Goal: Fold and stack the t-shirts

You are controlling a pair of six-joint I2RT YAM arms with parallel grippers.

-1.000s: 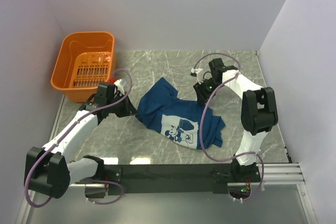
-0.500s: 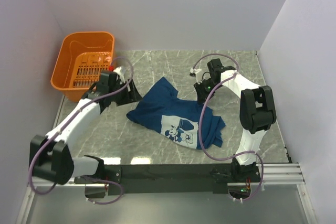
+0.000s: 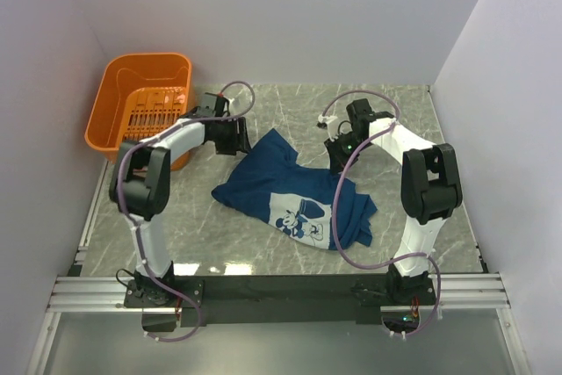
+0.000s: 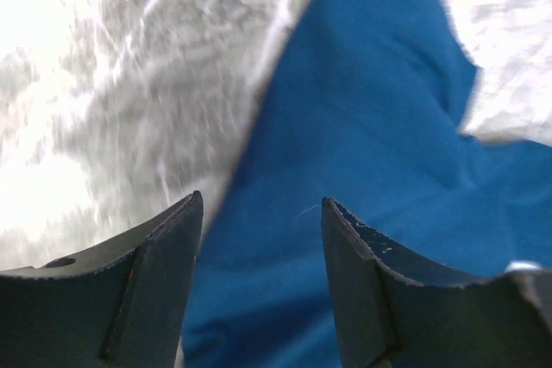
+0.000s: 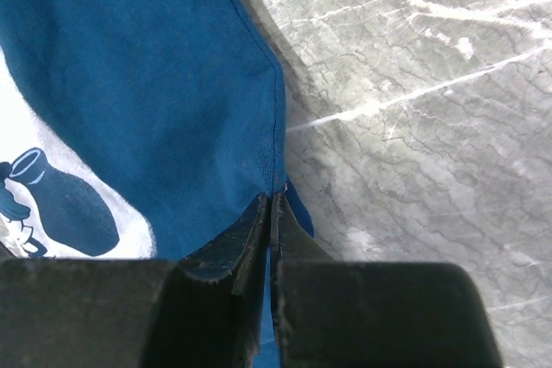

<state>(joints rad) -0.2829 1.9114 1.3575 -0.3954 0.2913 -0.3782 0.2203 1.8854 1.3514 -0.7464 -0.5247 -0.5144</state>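
Over the t-shirt point(image 3: 294, 195), far corner | your left hand point(image 4: 259, 204) released; right hand point(image 5: 269, 198) clenched on opposite hem

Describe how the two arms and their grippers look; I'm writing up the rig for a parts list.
The left arm and right arm match: white rounded shells between bulky black joint housings, each trailed by a looping lilac cable. The left gripper and right gripper are black, with flat, tapering dark fingers.
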